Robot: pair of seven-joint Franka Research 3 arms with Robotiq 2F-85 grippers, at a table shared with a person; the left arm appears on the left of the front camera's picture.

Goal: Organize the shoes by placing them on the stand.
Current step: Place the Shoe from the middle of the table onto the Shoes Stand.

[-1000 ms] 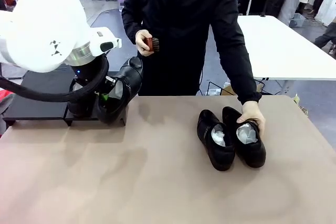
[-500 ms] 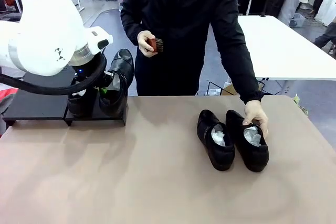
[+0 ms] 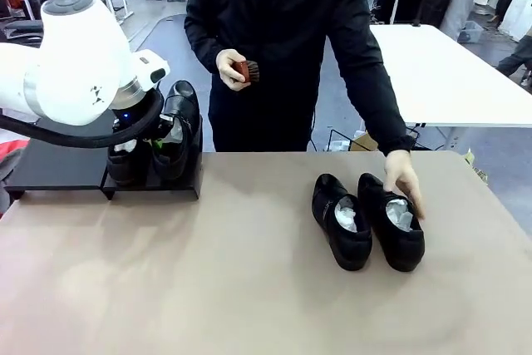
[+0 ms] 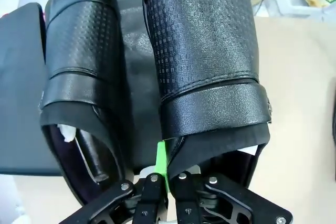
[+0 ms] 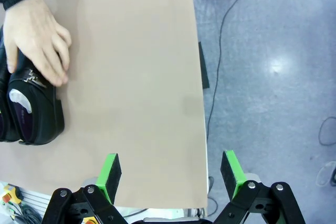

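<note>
Left wrist view gives me what I need: the left gripper (image 4: 167,167) has its jaws pressed together on the heel rim of 1 shoe (image 4: 202,51), with a green pad against the collar. That shoe's long axis runs straight away from the jaws, heel at the fingers and toe at the far end. It lies parallel to a second shoe (image 4: 81,56) just beside it, which sits on the stand (image 3: 50,160). In the front view the held shoe looks tipped, toe higher than heel, over the stand's right end. I cannot tell whether its sole touches the platform. As I judge it, the coming move turns on bringing that toe down level beside its neighbour before release.

A third shoe (image 3: 341,222) and a fourth shoe (image 3: 397,230) lie side by side on the table (image 3: 208,288), well apart from the stand, on my right. Their long axes run roughly near-to-far. The person's hand (image 3: 403,182) rests on the fourth. The right gripper (image 5: 170,174) hangs with jaws spread and nothing between them; that shoe lies off to the picture's left of them. I judge the right arm the nearer one for those 2.

I can read no brand, label or writing anywhere.
</note>
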